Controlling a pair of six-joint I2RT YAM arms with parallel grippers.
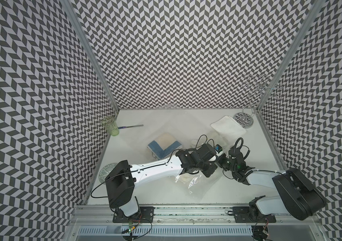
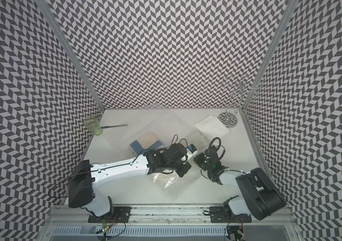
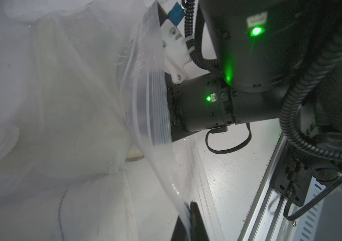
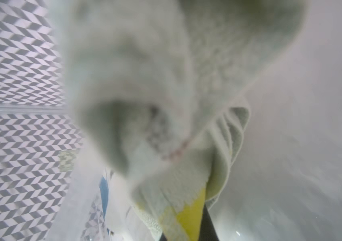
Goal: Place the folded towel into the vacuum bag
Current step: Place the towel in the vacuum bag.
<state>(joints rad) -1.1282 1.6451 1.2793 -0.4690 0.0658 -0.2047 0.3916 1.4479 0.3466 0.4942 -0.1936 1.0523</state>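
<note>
Left tool (image 3: 193, 219) is closed on the zip edge of the vacuum bag (image 3: 155, 94), and the mouth is held up off the counter (image 1: 145, 192); only the left wrist view shows this. Right tool (image 4: 186, 225) is clamped on the folded towel (image 4: 186, 94) inside the bag, per the right wrist view. Tool tips can't be made out in the top views.

My left arm (image 1: 155, 170) and right arm (image 1: 257, 180) meet over the clear bag (image 1: 195, 188) in the middle of the table (image 1: 259, 150). A pale towel (image 1: 184, 178) shows through the plastic, and a blue towel (image 1: 161, 149) lies beyond. By the left edge are a glass (image 1: 110, 126) and a plate (image 1: 106, 172). In the far right corner are a white towel (image 1: 227, 127) and a wire stand (image 1: 245, 119).
</note>
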